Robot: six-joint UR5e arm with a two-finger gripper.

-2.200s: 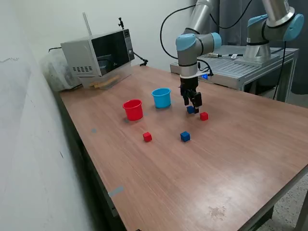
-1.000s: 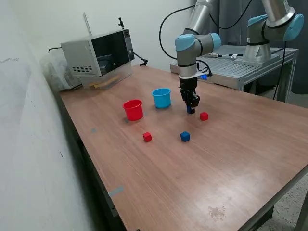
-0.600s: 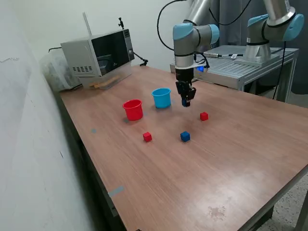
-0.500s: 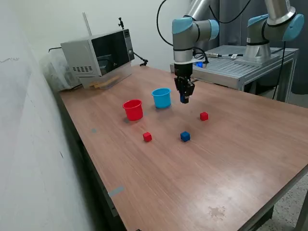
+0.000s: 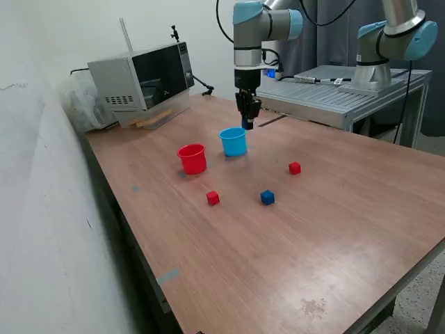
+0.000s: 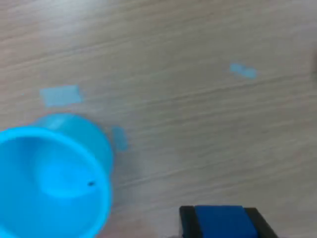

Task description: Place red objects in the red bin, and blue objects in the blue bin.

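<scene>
The gripper [image 5: 247, 124] is pinching a blue cube [image 6: 224, 221] between its fingers. It is hanging just beside the blue cup [image 5: 233, 141], off its rim

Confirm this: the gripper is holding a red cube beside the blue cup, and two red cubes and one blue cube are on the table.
Wrong on one point: the cube in the gripper is blue, not red, as the wrist view shows between the fingers. The rest stands: it hangs beside the blue cup, with two red cubes and one blue cube on the table.

Robotics lab: second arm [image 5: 389, 42] on metal bench [image 5: 334, 94], microwave [image 5: 142, 76].
</scene>
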